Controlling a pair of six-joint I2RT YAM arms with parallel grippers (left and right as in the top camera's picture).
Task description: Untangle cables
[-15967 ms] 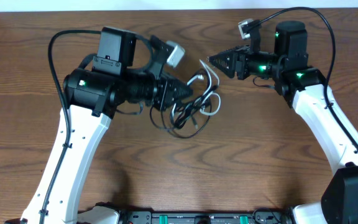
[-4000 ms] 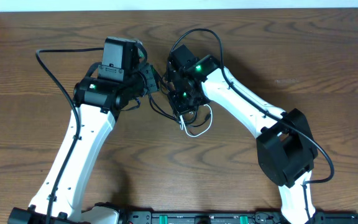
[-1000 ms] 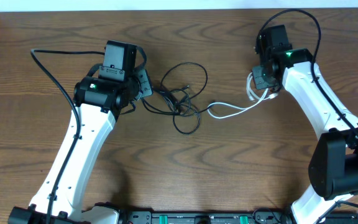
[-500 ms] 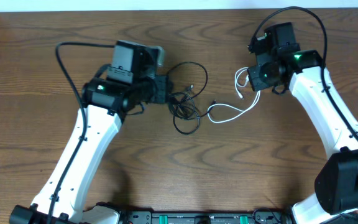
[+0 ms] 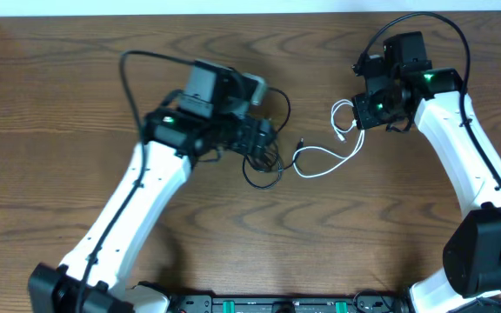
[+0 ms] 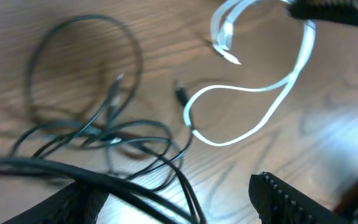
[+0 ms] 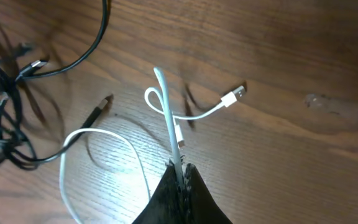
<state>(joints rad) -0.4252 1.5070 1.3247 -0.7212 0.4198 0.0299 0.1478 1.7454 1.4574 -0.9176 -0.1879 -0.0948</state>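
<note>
The black cable (image 5: 264, 186) lies in a loose tangle at mid-table. My left gripper (image 5: 268, 144) hovers right over it, open. In the left wrist view its black strands (image 6: 82, 134) run across the wide gap between my fingers (image 6: 291, 199), and the left gripper (image 6: 179, 211) closes on none of them. The white cable (image 5: 329, 169) curves away to the right, lying apart from the tangle. My right gripper (image 5: 361, 117) is shut on it near one end. The right wrist view shows the white cable (image 7: 166, 99) pinched at the right gripper (image 7: 180, 171), with its white plug (image 7: 232, 96) lying free.
Bare wooden tabletop (image 5: 381, 235) surrounds the cables. The black cable's plug (image 7: 98, 112) lies between the tangle and the white cable. The arms' own thick black wires arc above both arms.
My left gripper has opened and swung right, over the black tangle. The right gripper has shut on the white cable and moved lower, and the white cable now lies clear of the black one.
</note>
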